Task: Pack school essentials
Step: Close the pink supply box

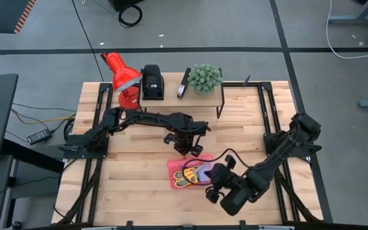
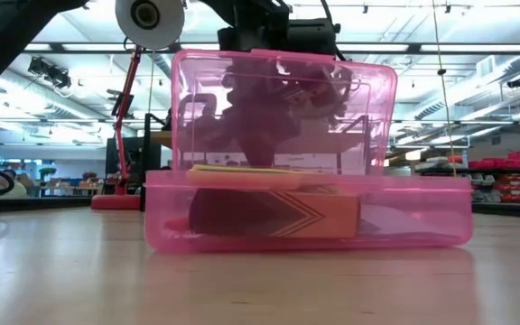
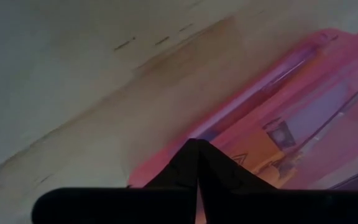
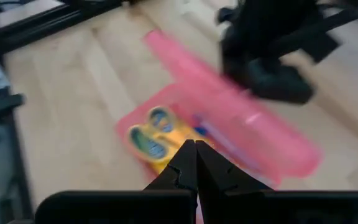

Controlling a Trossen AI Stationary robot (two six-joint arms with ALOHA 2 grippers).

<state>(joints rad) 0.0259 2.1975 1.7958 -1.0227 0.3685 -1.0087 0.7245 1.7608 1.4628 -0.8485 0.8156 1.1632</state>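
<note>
A pink see-through box point(image 1: 183, 181) stands on the wooden table near its front, with its lid point(image 2: 283, 108) raised upright at the far side. Inside lie yellow-handled scissors point(image 4: 148, 140) and a crayon box with a zigzag pattern point(image 2: 278, 215). My left gripper point(image 1: 187, 152) is shut, pointing steeply down just behind the lid point(image 4: 229, 106), and shows dark through it in the low view. My right gripper point(image 1: 214, 188) is shut and holds nothing. It hangs above the table to the right of the box and nearer the front edge, slanting down toward it. My left gripper's shut fingers point(image 3: 197, 155) stand behind the lid's lower part, coming from above and from the far side. Whether they touch the lid I cannot tell. The lid stands upright on the box's far wall.
On a low shelf along the far edge stand two black desk devices point(image 1: 152, 83) point(image 1: 184, 83) and a small green plant point(image 1: 205, 78); a red lamp stands on the table just left of the shelf. Black arm rails run down both sides. Bare wood lies left of the box point(image 1: 133, 179).
</note>
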